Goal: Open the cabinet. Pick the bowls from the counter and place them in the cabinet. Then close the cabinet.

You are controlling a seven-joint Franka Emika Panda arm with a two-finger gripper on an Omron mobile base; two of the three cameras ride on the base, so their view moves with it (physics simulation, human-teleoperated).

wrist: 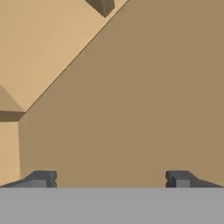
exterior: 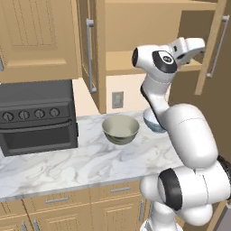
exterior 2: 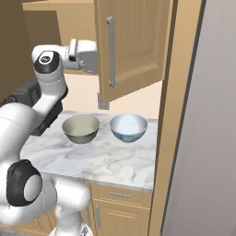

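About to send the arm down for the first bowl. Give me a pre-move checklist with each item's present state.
1. Cabinet doors swung open: ok, both stand out from the frame, inner shelf exposed.
2. Gripper empty, jaws apart: ok, the hand view shows bare wood between the tips.
3. Olive-grey bowl upright on the counter: ok.
4. White patterned bowl upright beside it: ok; partly hidden behind the arm in the left base view.
5. Bowls apart enough for the jaws: ok, a gap shows in the right base view.
6. Shelf room for both bowls: cannot tell, the arm hides part of the shelf.
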